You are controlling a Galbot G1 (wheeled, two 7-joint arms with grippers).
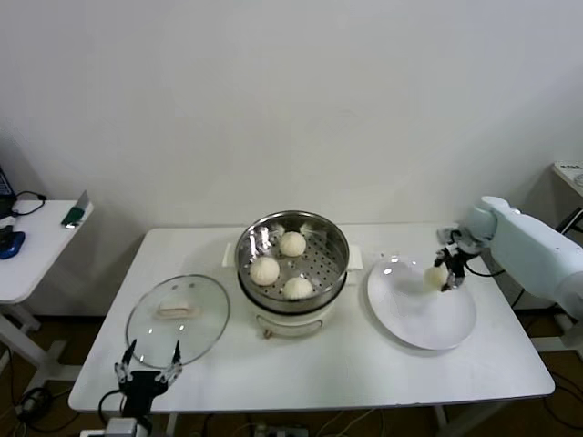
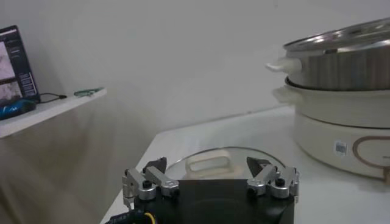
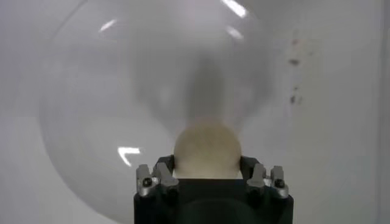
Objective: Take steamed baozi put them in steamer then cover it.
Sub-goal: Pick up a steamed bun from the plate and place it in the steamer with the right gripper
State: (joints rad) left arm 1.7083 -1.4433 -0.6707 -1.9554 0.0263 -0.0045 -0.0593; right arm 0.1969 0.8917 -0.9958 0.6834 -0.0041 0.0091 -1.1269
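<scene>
Nearest the head camera, at about 7 o'clock on the table (image 1: 364, 373), the left gripper (image 1: 147, 356) waits at the front edge with its fingers (image 2: 149, 180) spread apart, just short of the glass lid (image 1: 178, 311) that lies flat beside the steamer (image 1: 291, 259). Round and shiny, the steamer stands on its white base near the table's middle, open-topped, with three smooth cream-white baozi on its perforated tray: one (image 1: 292, 243) at 12 o'clock, one (image 1: 264, 269) at 8 o'clock, one (image 1: 298, 288) at 6 o'clock. At 3 o'clock from the steamer the right gripper (image 1: 447, 269) is clamped on the fourth baozi (image 1: 438, 274) over the far part of the white plate (image 1: 428, 323); the wrist view shows the bun (image 3: 207, 149) wedged between the fingers (image 3: 163, 172). Being round, the buns show no long axis. White wall rises behind, and a second white table (image 1: 36, 255) stands at 9 o'clock.
</scene>
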